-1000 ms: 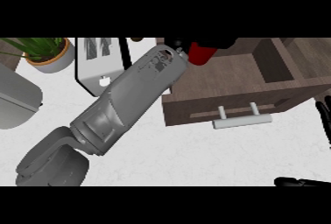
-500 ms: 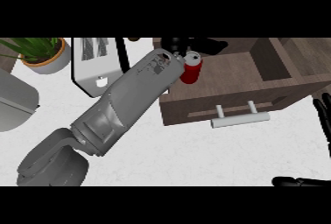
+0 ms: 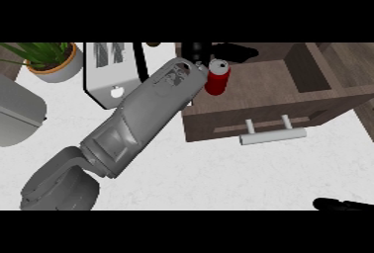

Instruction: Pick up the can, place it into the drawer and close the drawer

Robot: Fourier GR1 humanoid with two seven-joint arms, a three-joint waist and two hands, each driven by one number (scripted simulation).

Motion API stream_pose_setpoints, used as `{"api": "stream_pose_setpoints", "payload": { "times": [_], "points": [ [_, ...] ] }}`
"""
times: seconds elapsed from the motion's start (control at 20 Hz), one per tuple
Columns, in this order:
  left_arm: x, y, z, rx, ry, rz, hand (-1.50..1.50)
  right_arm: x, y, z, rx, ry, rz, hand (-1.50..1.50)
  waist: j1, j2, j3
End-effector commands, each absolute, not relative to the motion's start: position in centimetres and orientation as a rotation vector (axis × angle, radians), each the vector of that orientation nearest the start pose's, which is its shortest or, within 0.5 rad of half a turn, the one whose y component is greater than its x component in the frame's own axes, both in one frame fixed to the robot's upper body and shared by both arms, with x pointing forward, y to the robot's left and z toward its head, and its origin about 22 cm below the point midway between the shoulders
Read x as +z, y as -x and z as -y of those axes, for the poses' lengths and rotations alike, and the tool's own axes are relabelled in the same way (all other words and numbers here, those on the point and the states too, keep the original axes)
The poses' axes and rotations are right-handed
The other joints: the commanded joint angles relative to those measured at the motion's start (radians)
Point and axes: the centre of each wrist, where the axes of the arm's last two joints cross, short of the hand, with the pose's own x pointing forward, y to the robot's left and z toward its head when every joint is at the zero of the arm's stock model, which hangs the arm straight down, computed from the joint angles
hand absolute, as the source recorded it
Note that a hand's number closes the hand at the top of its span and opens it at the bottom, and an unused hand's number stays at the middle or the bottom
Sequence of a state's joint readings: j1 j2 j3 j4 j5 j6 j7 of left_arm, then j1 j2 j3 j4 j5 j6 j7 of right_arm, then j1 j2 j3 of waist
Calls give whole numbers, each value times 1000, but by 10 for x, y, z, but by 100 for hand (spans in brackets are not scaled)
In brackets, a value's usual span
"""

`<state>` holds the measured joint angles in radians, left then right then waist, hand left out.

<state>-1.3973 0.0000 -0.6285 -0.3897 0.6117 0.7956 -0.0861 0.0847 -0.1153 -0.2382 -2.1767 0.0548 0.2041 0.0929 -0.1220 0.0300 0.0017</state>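
Note:
The red can with a grey top stands upright in the left part of the open brown drawer, which has a pale bar handle on its front. My left hand hovers just behind the can at the end of the long grey forearm. Its thumb and fingers are spread to either side, and the can's top shows between them. Only the black fingers of my right hand show, lying at the lower right edge.
A potted plant stands at the back left. A white appliance sits beside my left forearm, and a grey rounded object lies at the left edge. The white counter stretches in front of the drawer.
The can has come down from beside the hand into the drawer's left part. The left hand's fingers have spread off it. The right hand has shifted.

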Motion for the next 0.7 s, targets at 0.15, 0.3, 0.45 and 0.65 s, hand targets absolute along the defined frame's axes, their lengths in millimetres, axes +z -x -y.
{"api": "stream_pose_setpoints", "payload": {
  "times": [0.15, 0.3, 0.45, 0.65],
  "points": [
    [180, -422, 18, -101, -253, 1761, -150, 153, -182, 283, 426, 420, 2023, -150, 9, -5, 0],
    [172, -418, 18, -53, -235, 1774, -150, 159, -192, 278, 463, 489, 2036, -150, 21, -5, 0],
    [177, -420, 17, -40, -206, 1790, -150, 146, -186, 279, 600, 592, 1987, -150, 48, -11, -1],
    [190, -423, 20, -30, -225, 1831, -150, 141, -202, 272, 737, 734, 1953, -150, 66, -8, 0]
  ]
}}
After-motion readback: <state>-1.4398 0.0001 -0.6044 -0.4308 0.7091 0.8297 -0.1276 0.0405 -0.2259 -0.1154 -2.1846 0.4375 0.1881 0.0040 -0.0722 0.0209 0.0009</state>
